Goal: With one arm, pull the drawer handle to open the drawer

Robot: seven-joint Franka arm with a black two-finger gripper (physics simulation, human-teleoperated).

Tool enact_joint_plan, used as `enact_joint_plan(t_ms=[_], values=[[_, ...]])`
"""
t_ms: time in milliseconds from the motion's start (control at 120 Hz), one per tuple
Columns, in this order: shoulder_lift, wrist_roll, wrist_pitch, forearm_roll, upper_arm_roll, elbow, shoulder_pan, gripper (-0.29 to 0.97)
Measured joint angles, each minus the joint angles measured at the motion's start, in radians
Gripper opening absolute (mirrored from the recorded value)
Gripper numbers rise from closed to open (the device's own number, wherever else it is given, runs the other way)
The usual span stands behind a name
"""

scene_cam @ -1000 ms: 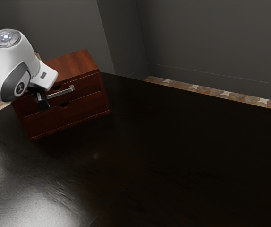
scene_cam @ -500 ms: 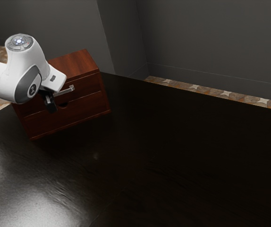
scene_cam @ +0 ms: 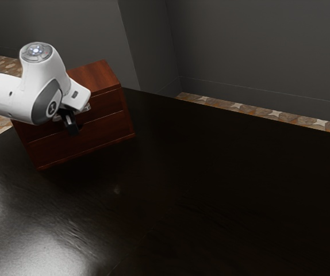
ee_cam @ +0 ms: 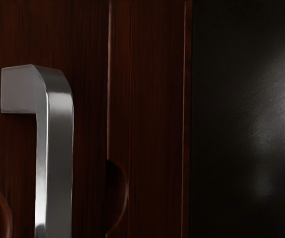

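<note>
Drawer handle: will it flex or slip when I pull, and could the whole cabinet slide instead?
The handle looks like a thick bent metal bar, so it is probably stiff. Its smooth brushed face may be slippery. The wooden cabinet stands on a glossy table, so it might slide before the drawer opens.

Dim scene; soft glare on the dark table.

Drawer chest sits on the desk, far back at the exterior view's left, w/ a wall just behind. Upper drawer over lower drawer. Handle on the upper front; hand right in front of it.
</note>
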Motion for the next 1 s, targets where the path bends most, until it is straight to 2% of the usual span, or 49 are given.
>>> enact_joint_plan(t_ms=[392, 1000], values=[[0.040, 0.003, 0.000, -0.019, -0.001, 0.018, 0.002, 0.68], [-0.041, 0.008, -0.015, -0.017, -0.020, -0.050, 0.001, 0.63]])
